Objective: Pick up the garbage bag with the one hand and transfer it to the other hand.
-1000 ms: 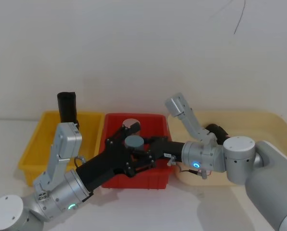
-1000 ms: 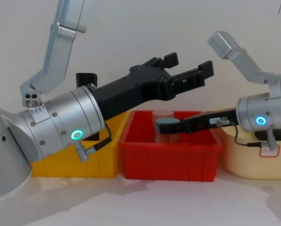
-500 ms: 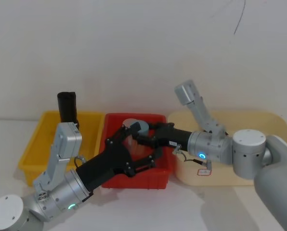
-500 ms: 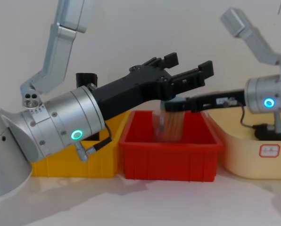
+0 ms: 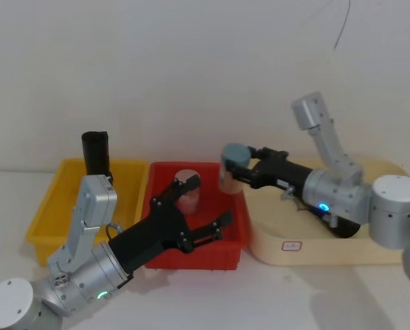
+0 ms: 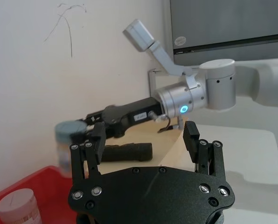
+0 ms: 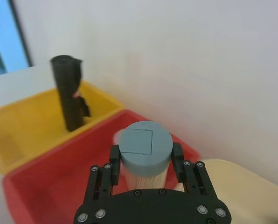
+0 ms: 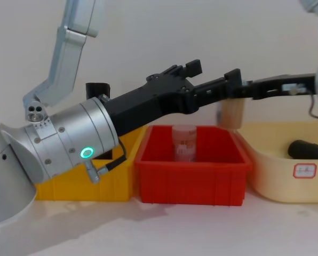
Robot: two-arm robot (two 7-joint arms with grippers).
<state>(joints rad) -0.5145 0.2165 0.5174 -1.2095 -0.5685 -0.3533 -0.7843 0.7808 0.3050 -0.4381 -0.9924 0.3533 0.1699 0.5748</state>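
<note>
The right gripper (image 5: 227, 170) is gripping a blue-lidded jar (image 7: 144, 154) above the red bin (image 5: 232, 256), while the left gripper (image 5: 199, 211), fingers spread, is hovering there; the garbage bag (image 5: 95, 152) is standing ungrasped in the far-left yellow bin (image 5: 42, 214), so the pick-up is arguably not begun

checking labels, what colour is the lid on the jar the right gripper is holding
Grey-blue lid on the jar, clearest in the right wrist view.
</note>
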